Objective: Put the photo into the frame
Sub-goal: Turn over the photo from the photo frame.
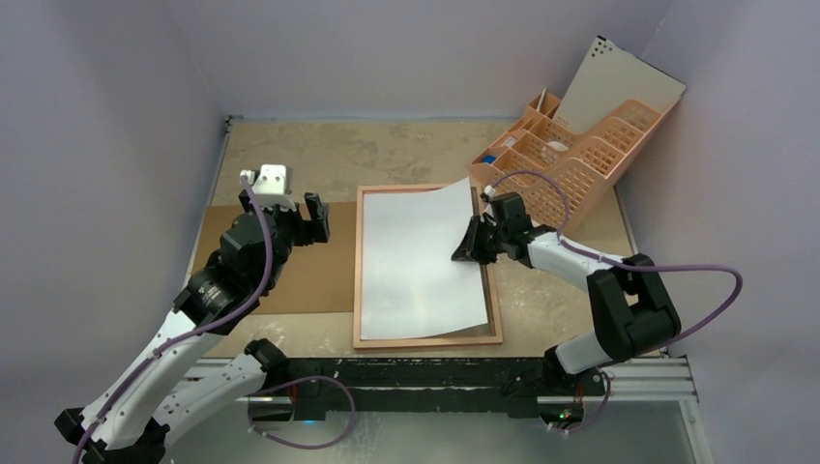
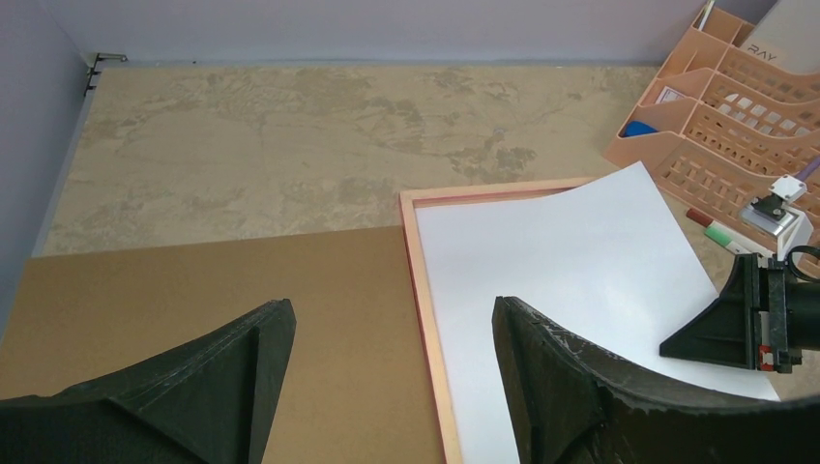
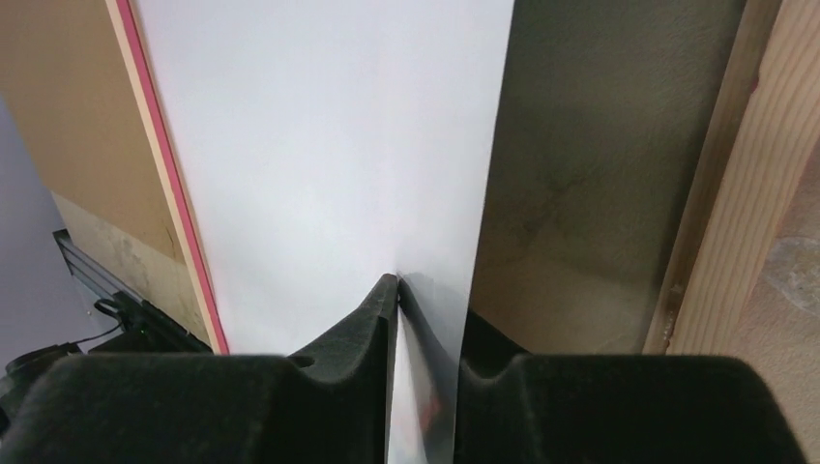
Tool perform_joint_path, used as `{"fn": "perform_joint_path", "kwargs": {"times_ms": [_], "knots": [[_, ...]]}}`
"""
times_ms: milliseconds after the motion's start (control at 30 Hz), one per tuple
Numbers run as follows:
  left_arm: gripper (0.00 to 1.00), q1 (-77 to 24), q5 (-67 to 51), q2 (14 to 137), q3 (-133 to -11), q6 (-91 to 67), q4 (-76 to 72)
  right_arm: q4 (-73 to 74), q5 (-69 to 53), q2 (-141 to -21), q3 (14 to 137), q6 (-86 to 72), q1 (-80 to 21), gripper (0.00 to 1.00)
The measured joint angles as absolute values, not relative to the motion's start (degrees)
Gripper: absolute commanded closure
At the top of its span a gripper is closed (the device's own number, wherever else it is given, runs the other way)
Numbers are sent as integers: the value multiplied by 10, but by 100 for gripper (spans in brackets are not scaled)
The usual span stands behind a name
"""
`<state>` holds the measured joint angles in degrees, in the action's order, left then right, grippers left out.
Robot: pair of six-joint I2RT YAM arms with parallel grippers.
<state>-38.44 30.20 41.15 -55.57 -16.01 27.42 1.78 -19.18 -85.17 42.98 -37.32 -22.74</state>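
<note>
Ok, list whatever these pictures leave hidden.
Printed side of photo: faces down in every view; only white back shows.
Right rail of frame: top view, partly covered by lifted photo and right gripper.
Contents of desk organiser: too small in top view, cropped in left wrist view.

Pale lilac walls [image 1: 116, 116] enclose a mottled tan tabletop [image 1: 387, 155] under even light.

White-backed photo [image 1: 416, 256], right edge lifted, apparently resting in flat peach frame [image 1: 425, 340]

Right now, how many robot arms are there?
2. The left arm reaches over the brown board; the right arm reaches the right edge of the photo. None looks hidden.
</note>
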Motion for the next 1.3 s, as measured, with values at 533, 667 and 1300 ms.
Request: {"fn": "perform_joint_path", "kwargs": {"times_ms": [533, 667, 1300], "knots": [[8, -384, 295, 416, -513, -203, 266, 82, -88, -798, 439, -358, -227, 22], [8, -384, 296, 415, -476, -241, 263, 118, -6, -775, 441, -358, -227, 18], [19, -358, 132, 554, -291, -399, 131, 100, 48, -811, 426, -359, -227, 17]]}}
